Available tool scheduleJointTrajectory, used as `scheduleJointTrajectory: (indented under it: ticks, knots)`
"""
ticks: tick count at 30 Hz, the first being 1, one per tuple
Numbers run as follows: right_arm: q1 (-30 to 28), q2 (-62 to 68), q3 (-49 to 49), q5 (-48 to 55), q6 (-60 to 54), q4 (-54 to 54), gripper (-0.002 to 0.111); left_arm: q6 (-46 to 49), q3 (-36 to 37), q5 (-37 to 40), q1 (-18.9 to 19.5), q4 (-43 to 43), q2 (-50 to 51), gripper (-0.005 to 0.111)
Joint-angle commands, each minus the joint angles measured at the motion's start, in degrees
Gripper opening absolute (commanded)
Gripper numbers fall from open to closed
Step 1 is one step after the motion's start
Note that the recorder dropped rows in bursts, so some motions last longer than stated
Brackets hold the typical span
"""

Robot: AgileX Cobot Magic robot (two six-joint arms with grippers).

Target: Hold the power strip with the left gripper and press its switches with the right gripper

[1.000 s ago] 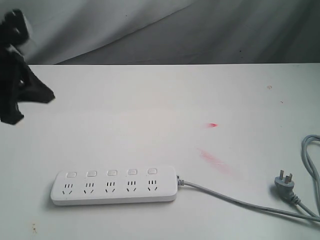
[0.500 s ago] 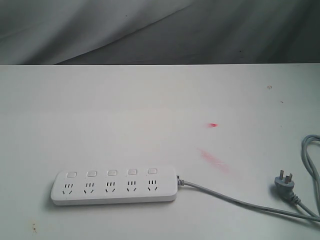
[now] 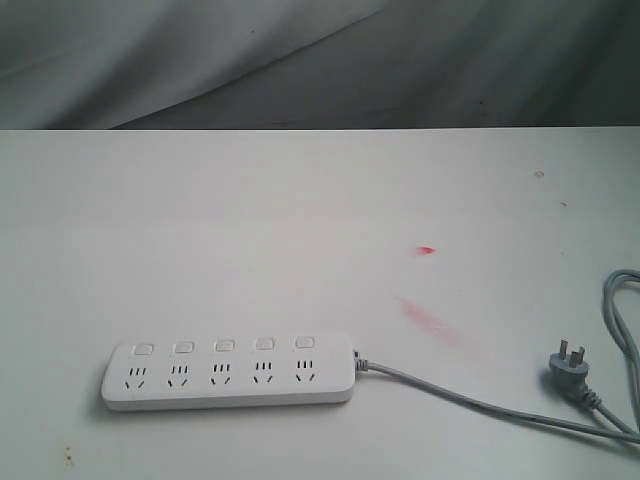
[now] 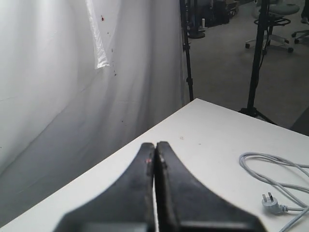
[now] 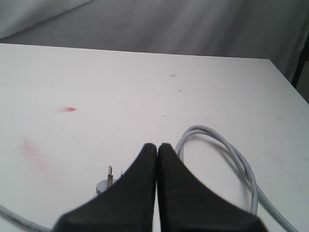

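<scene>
Strip: I see the strip [image 3: 228, 372] lying flat on the white table [image 3: 300, 220]. It is near the front edge, left of the middle in the exterior view.
Switches: Five switches [image 3: 223, 346] sit in a row along its far side, one by each socket.
Cord: The grey cord [image 3: 480, 405] runs from the strip's right end off to the right. The plug [image 3: 570, 365] lies on the table well apart from the strip.
Left gripper: The left gripper [image 4: 155, 146] has its jaws pressed tight together with nothing between them. It is up over the table.
Right gripper: The right gripper [image 5: 157, 146] is squeezed closed too, and empty. It hangs over the plug and a loop of cord.
Strip and jaws: Nothing touches the strip. I cannot tell how far the jaws are from it.
Marks: A red spot [image 3: 427, 250] and a red smear [image 3: 430, 320] are on the table, beyond the strip's right end.
</scene>
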Motion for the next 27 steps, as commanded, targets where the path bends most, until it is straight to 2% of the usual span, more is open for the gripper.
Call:
scheduleJointTrajectory:
  ticks: [1, 5, 7, 9, 10, 12, 15, 18, 20, 27]
  knots:
    - [-0.35, -0.33, 0.21, -0.92, 0.19, -0.49, 0.0, -0.49, -0.31, -0.62, -0.2, -0.6, -0.18, 0.0]
    - [-0.35, -0.33, 0.21, -0.92, 0.19, -0.49, 0.0, -0.46, -0.31, -0.61, -0.2, 0.88, -1.64, 0.0]
    - [-0.35, -0.33, 0.21, -0.92, 0.19, -0.49, 0.0, -0.79, -0.31, -1.88, -0.2, 8.78, -2.98, 0.0]
    - [-0.35, -0.33, 0.21, -0.92, 0.19, -0.49, 0.0, -10.35, -0.31, -6.81, -0.2, 15.9, -4.3, 0.0]
    - [-0.35, -0.33, 0.21, -0.92, 0.19, -0.49, 0.0, -18.98, -0.31, -10.1, -0.2, 20.0, -4.91, 0.0]
    - [-0.35, -0.33, 0.21, -0.92, 0.19, -0.49, 0.0, -29.53, -0.31, -16.02, -0.2, 27.36, -5.64, 0.0]
    - [-0.35, -0.33, 0.21, -0.92, 0.19, -0.38, 0.0, -35.57, -0.31, -19.81, -0.2, 34.11, -6.95, 0.0]
    - [-0.35, -0.33, 0.21, -0.92, 0.19, -0.38, 0.0, -49.27, -0.31, -23.05, -0.2, 48.9, -9.41, 0.0]
    - [-0.35, -0.33, 0.21, -0.92, 0.19, -0.38, 0.0, -55.19, -0.31, -23.18, -0.2, 54.98, -10.96, 0.0]
    - [-0.35, -0.33, 0.21, -0.92, 0.19, -0.38, 0.0, -56.18, -0.31, -23.29, -0.2, 59.4, -14.67, 0.0]
